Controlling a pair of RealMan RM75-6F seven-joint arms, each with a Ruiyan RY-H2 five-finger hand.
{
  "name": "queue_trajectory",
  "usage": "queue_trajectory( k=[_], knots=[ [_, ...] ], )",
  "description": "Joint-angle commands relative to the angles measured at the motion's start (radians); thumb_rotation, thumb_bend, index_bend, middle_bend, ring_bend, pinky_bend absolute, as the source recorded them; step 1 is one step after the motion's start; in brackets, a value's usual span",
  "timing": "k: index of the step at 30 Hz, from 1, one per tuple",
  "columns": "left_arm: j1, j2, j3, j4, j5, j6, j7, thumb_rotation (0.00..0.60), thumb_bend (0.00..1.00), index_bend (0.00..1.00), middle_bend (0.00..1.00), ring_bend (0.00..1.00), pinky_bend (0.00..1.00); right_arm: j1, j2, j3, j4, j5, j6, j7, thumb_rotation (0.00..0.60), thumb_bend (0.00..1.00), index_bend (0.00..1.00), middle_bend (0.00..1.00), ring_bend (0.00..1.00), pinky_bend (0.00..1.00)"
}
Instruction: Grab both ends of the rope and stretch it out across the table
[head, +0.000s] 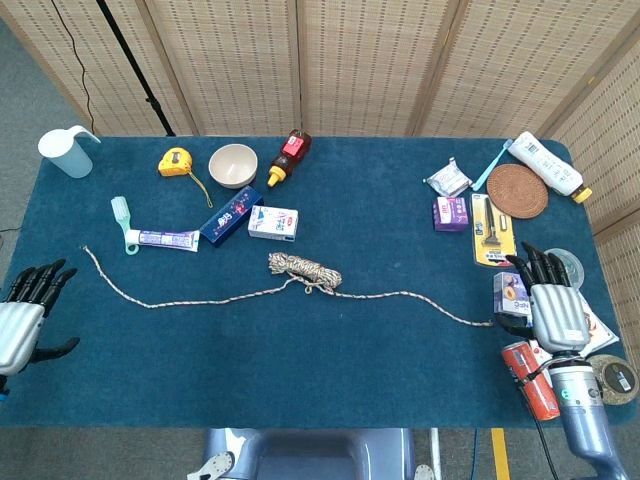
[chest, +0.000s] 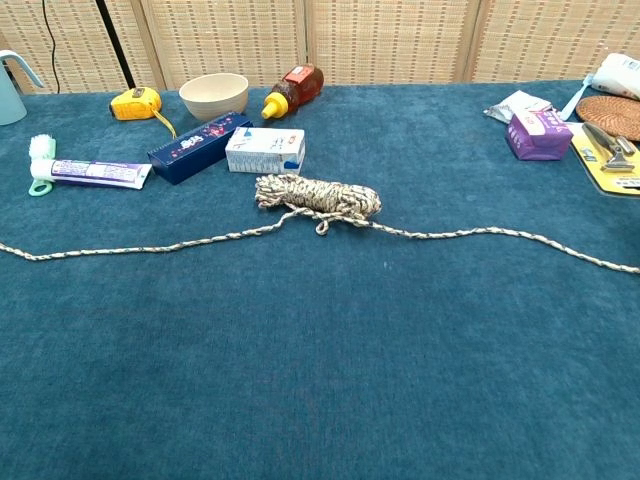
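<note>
Both hands, left (head: 22, 325) and right (head: 548, 300), are raised and empty with fingers spread at the table's edges, apparently finished, since the speckled braided rope (head: 300, 270) lies stretched across the blue tabletop (head: 330, 370).

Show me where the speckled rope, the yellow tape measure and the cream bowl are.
speckled rope (head: 303, 268): head view, on the coiled bundle at mid-table.
yellow tape measure (head: 174, 161): head view, on the middle of its case.
cream bowl (chest: 214, 96): chest view, on its outer wall.
</note>
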Motion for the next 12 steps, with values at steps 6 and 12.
queue_trajectory(
  k=[6, 12],
  knots=[
    [0.101, -0.007, 0.015, 0.013, 0.027, 0.134, -0.023, 0.6, 0.15, 0.15, 0.0, 0.0, 0.0, -0.073, 0.017, -0.03, -0.012, 0.002, 0.069, 0.005, 0.6, 0.2, 0.27, 0.11, 0.0, 0.0],
    [0.143, -0.01, 0.022, 0.009, 0.044, 0.171, -0.043, 0.6, 0.15, 0.17, 0.01, 0.0, 0.0, -0.121, 0.026, -0.044, -0.019, 0.001, 0.11, 0.014, 0.6, 0.2, 0.29, 0.11, 0.01, 0.0]
  ],
)
